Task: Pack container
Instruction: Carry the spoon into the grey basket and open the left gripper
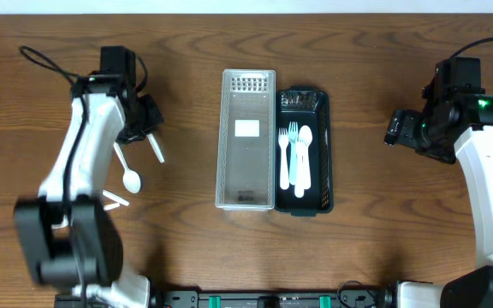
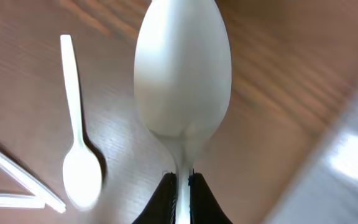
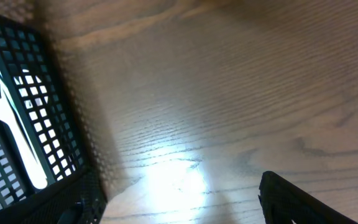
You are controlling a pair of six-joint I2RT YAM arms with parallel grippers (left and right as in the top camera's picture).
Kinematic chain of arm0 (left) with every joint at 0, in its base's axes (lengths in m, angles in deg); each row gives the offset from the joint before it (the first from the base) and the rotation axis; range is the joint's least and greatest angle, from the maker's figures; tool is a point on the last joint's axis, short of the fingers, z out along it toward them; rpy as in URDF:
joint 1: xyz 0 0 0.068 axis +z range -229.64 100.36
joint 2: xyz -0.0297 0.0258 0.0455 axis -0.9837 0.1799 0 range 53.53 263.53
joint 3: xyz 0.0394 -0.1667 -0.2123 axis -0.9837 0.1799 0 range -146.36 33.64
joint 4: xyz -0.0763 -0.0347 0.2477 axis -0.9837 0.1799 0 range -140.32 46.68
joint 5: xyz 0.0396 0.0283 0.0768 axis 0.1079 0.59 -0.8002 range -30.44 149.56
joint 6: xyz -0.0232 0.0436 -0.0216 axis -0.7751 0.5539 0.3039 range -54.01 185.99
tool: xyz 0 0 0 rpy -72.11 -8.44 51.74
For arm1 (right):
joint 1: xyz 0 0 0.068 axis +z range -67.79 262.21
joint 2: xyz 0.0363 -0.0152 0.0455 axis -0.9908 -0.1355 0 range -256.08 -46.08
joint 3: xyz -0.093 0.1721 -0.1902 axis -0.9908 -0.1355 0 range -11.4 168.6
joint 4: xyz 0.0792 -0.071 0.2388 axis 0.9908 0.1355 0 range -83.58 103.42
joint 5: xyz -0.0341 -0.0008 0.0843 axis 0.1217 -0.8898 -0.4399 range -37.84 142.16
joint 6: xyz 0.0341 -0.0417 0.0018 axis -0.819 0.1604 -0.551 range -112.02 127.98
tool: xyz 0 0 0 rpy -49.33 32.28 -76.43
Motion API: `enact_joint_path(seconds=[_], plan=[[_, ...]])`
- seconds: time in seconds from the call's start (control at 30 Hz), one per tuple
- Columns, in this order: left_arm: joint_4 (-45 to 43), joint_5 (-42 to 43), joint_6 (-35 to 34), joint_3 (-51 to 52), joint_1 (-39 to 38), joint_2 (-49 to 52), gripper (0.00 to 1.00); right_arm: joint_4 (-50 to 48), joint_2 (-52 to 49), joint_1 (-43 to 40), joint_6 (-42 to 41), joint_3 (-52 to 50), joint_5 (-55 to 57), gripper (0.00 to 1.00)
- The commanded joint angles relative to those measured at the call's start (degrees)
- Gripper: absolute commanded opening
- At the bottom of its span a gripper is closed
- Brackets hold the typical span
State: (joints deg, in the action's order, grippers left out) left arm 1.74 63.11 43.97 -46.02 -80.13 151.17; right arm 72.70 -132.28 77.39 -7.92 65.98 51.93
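1. The left end effector (image 2: pixel 182 190) is closed on the neck of a white spoon (image 2: pixel 182 74). The bowl is seen jutting out beyond the fingertips, above the wooden desk (image 2: pixel 278 74).
2. A second white spoon (image 2: pixel 79 162) is laid flat on the desk to the left of the held one in the wrist view. Thin white sticks (image 2: pixel 17 180) are seen further left.
3. A clear tray (image 1: pixel 246 141) and a black basket (image 1: pixel 322 162) are set side by side, touching, between the two end effectors and well apart from the left one.
4. Three forks and a spoon (image 1: pixel 295 158) are laid side by side in the black basket.
5. The right end effector (image 1: pixel 394 128) is held open above bare desk, to the right of the basket, with nothing gripped.
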Motion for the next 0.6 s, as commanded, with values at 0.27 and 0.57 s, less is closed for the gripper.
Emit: enact_joint_path(seconds=[0.27, 0.57], plan=[[3.0, -3.3, 2.1, -0.9, -27.1, -14.6, 0.06, -0.3, 0.0, -0.4, 0.5, 0.0, -0.1, 0.86], [-1.2, -3.8, 2.1, -0.2, -36.7, -2.6, 0.06, -0.3, 0.0, -0.4, 0.5, 0.0, -0.5, 0.86]])
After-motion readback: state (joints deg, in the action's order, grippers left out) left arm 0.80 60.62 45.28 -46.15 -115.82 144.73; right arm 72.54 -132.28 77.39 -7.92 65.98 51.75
